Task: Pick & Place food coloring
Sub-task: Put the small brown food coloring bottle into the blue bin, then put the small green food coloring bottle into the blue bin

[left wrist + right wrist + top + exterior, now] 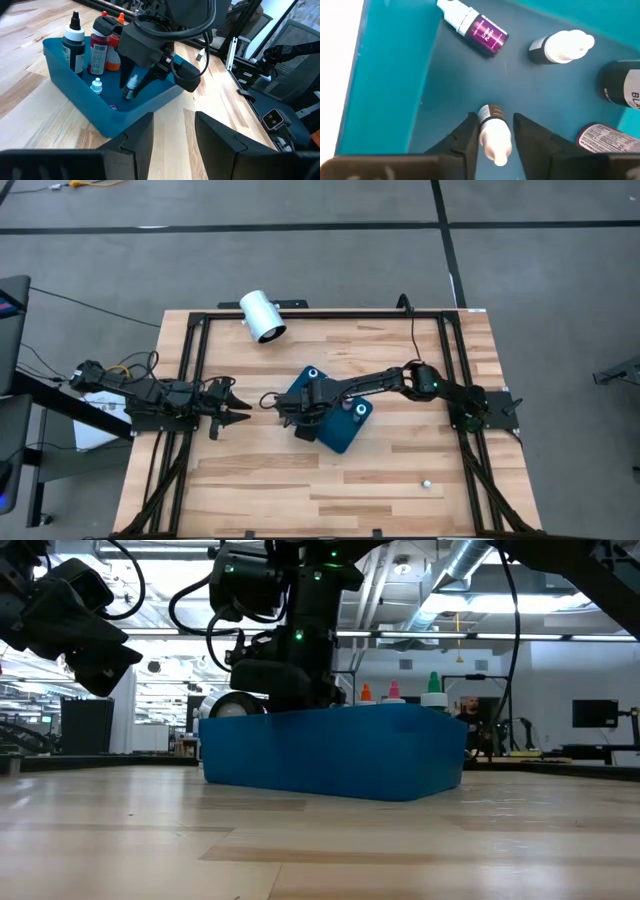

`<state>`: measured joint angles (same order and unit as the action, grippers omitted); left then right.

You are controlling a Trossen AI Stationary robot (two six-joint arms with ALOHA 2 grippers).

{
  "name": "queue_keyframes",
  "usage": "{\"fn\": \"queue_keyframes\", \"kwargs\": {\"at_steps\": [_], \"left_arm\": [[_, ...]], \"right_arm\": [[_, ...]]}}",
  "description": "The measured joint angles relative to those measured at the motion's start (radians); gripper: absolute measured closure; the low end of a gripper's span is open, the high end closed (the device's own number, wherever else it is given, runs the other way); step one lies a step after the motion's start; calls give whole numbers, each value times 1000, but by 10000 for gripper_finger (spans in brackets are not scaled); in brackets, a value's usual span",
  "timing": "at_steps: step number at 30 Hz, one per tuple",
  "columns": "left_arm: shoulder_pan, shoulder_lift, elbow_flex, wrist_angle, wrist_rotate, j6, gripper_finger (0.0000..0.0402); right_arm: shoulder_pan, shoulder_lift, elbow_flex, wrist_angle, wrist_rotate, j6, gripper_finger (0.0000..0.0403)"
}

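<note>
A teal tray [340, 425] sits at the table's middle and holds several small food coloring bottles. My right gripper [494, 131] reaches down into the tray's left part and is part open around one tiny bottle [131, 88] with a white cap and dark body. Other bottles stand in the tray: a black one [74, 47], a red one [100, 50] and an orange one [116, 55]. A purple-labelled one [481, 31] lies on the tray floor. My left gripper [235, 408] is open and empty, left of the tray. My right gripper has the tiny bottle loosely between its two fingers. The fingers come from above, pointing down into the tray. The bottle stands upright, cap up. Whether its base touches the tray floor, I cannot tell.
A big white cylinder [262, 317] lies at the table's far edge, left of centre. A small white thing [427, 482] lies near the front right. Bottle tops [393, 690] stick up over the tray wall [330, 755]. Bare wood lies in front of the tray.
</note>
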<state>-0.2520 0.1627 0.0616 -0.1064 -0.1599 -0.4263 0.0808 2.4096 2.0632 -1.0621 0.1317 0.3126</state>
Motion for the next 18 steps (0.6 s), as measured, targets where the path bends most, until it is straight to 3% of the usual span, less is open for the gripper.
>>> {"fn": "queue_keyframes", "kwargs": {"at_steps": [9, 18], "left_arm": [[0, 0, 0, 0, -2, 0, 267], [0, 0, 0, 0, -3, 0, 267]], "right_arm": [[-7, 1, 25, -20, -2, -7, 219], [-11, 1, 260, -226, -4, -7, 217]]}}
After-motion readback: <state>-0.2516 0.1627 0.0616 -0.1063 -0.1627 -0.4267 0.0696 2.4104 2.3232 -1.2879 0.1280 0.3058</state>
